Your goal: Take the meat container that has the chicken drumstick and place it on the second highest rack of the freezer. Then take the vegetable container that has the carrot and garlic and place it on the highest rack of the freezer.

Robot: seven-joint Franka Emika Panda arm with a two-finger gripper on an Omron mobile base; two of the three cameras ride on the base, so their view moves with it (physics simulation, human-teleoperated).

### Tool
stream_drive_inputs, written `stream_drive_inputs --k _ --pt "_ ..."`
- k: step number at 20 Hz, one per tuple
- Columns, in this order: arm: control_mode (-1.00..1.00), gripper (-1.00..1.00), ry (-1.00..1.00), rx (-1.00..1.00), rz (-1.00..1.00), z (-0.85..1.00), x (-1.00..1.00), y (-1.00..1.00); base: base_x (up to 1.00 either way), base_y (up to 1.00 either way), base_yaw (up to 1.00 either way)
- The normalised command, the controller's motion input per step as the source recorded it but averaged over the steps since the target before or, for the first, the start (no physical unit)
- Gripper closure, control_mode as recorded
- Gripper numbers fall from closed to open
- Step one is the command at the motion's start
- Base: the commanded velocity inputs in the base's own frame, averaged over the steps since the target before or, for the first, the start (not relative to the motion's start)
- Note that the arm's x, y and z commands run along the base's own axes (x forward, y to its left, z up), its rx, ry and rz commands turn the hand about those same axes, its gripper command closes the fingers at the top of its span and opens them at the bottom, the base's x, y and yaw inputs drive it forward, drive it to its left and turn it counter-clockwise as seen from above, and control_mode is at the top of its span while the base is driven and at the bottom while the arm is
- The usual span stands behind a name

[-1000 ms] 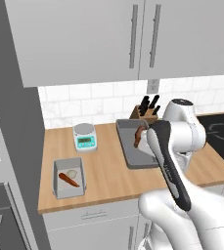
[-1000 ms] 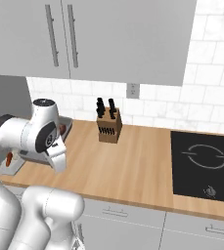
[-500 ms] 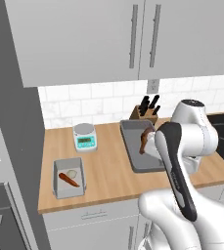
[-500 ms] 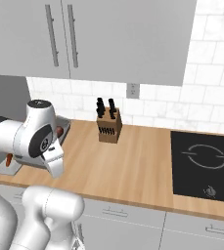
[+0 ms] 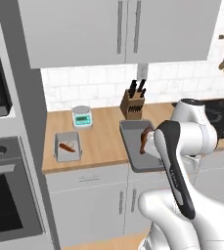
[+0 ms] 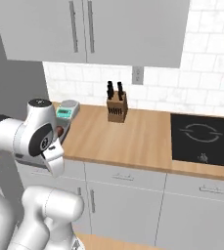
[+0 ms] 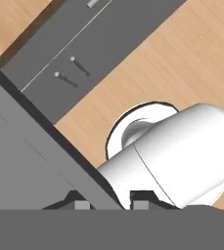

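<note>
The grey meat container (image 5: 139,146) is up off the tabletop (image 5: 101,139), carried at the robot's wrist, with its near end hanging out past the front edge of the tabletop over the cabinet doors (image 5: 103,200). It is a shallow rectangular tray with a raised rim, and its long axis runs from the wall side toward the robot, leaning a little to the right as it comes near. Inside it lies the chicken drumstick (image 5: 145,139), reddish-brown, set along the right wall of the tray and running roughly the tray's length.

The gripper (image 7: 106,202) sits at the tray's right side, and in the hand view its two dark fingertips (image 7: 142,199) stand narrowly apart with the tray's thin dark rim passing between them, so it is clamped on the meat container. The tray's flat grey underside spreads to the left of the tips in that view, with the wooden floor (image 7: 191,58) and cabinet fronts below.

Over on the left of the tabletop, well apart from the arm, sits the vegetable container (image 5: 67,146), a smaller pale grey tray holding the orange carrot (image 5: 66,147), which lies diagonally across it. Behind it stands a small kitchen scale (image 5: 81,117), and the knife block (image 5: 133,100) rests against the tiled wall. From the right base view the drumstick's brown end (image 6: 59,130) peeks out beside the arm's wrist.
</note>
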Motion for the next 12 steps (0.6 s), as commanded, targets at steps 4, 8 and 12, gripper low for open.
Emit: stream_drive_inputs --k 4,8,12 --pt "1.0 1.0 0.0 0.0 0.0 0.0 0.0 0.0 -0.83 -0.05 0.01" --pt "1.0 1.0 0.0 0.0 0.0 0.0 0.0 0.0 -0.72 -0.03 0.04" --pt "1.0 1.0 0.0 0.0 0.0 0.0 0.0 0.0 -0.35 0.06 0.33"
